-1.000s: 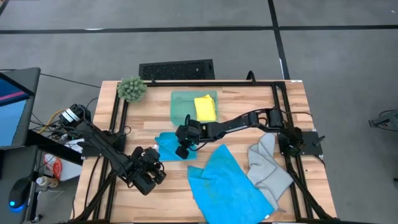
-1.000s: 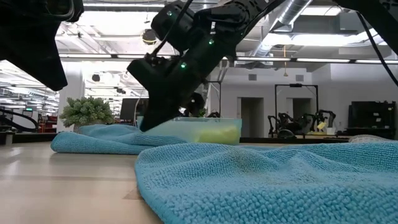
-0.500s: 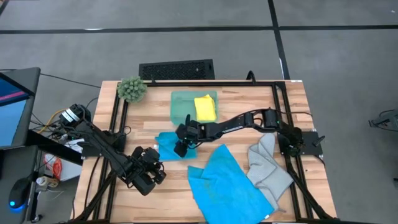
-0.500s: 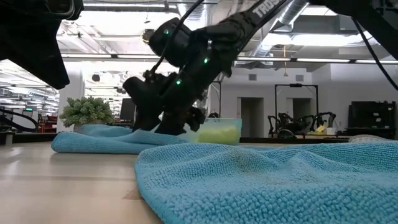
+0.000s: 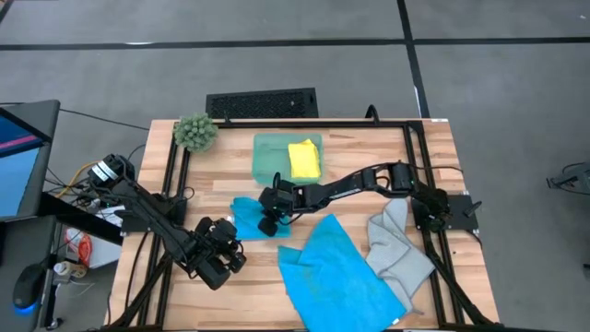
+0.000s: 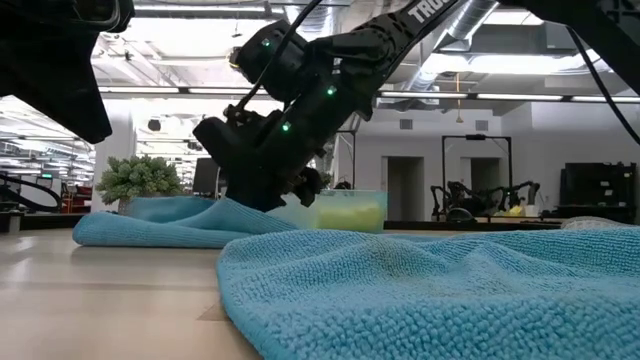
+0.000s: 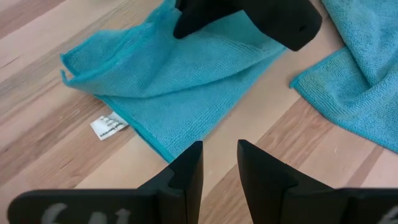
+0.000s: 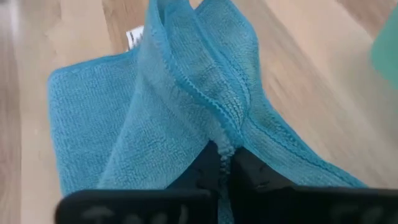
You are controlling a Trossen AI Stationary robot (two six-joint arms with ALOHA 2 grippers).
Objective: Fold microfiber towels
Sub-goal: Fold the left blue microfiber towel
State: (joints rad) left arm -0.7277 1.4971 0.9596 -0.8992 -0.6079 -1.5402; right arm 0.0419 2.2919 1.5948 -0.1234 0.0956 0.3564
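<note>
**Right gripper pinching the small blue towel at table centre**

High view. Wooden table (image 5: 221, 166) with a black frame. Right gripper (image 5: 269, 224) reaches from the arm base at 3 o'clock to the middle of the table and sits on the small blue towel (image 5: 247, 215), which lies just left of centre. Large blue towel (image 5: 336, 269) is spread towards 5 o'clock, near the small one. Grey towel (image 5: 398, 247) lies crumpled at 4 o'clock, touching the large blue towel's edge. Yellow towel (image 5: 305, 159), folded, rests in the green tray (image 5: 266, 159) at 12 o'clock. Plant ball (image 5: 195, 132) stands at the 11 o'clock corner. Left gripper (image 5: 218, 261) hangs at 7 o'clock, apart from every towel.

Low view. Right gripper (image 6: 262, 192) is tilted down onto the small blue towel (image 6: 150, 225), whose cloth rises to a peak under it. Large blue towel (image 6: 440, 290) fills the foreground. Tray (image 6: 345, 210) shows behind, plant ball (image 6: 138, 180) at 9 o'clock.

Left wrist view. Left gripper (image 7: 219, 163) has its fingers a narrow gap apart and empty, above bare wood. Small blue towel (image 7: 180, 93) lies ahead with a white label (image 7: 108, 125) at its edge; part of the large blue towel (image 7: 360, 81) is beside it.

Right wrist view. Right gripper (image 8: 225, 167) is closed on a raised fold of the small blue towel (image 8: 155, 118), the cloth gathered into a ridge between its fingers.
</note>
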